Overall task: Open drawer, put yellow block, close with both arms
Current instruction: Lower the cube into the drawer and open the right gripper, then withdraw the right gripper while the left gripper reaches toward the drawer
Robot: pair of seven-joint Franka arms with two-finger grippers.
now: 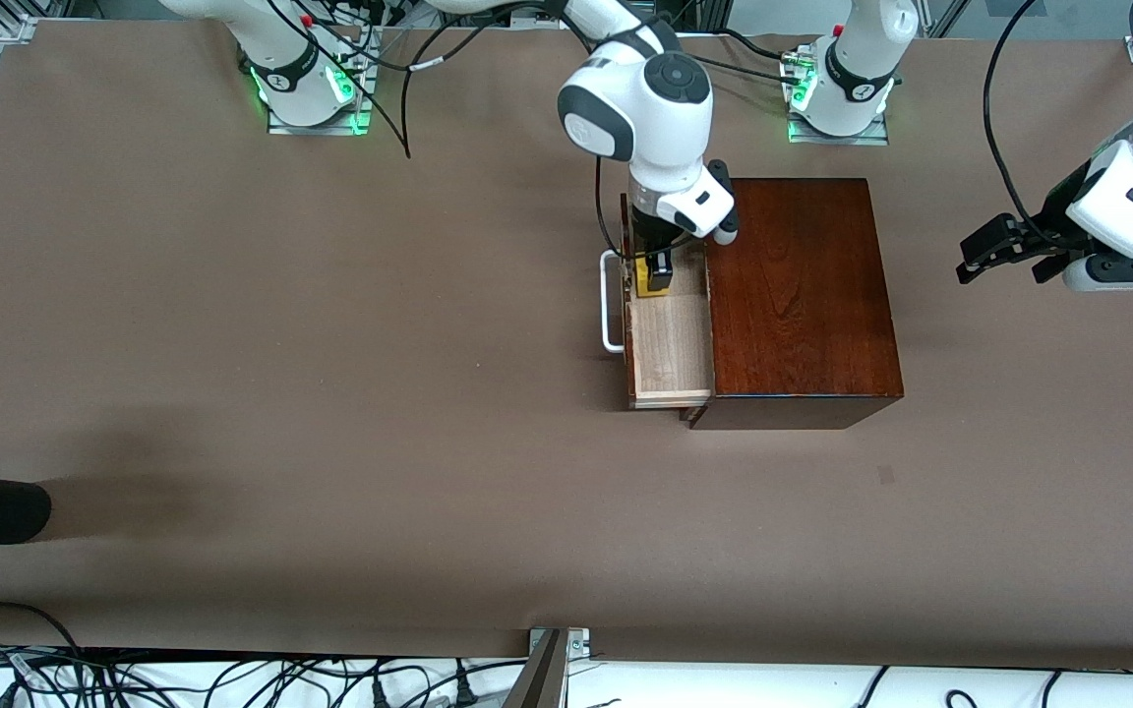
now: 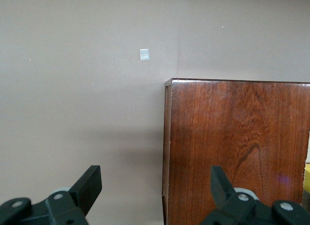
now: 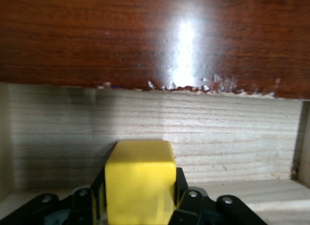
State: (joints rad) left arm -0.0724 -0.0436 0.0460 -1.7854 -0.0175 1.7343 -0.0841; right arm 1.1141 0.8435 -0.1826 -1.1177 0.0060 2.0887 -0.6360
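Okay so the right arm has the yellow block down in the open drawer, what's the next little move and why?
Probably open the right gripper and let go. Its fingers are shut on the yellow block, which already sits low inside the pulled-out drawer, over the pale wood floor. The left gripper waits open above the table by the box, so nothing is in the way.

No writing to read anywhere here. The wooden box (image 1: 801,295) carries no label or brand, the yellow block (image 3: 140,184) shows plain faces, and the small pale square (image 2: 144,55) on the worktop (image 1: 330,393) is blank. Any marks on the arm bases (image 1: 306,84) are too small to read.
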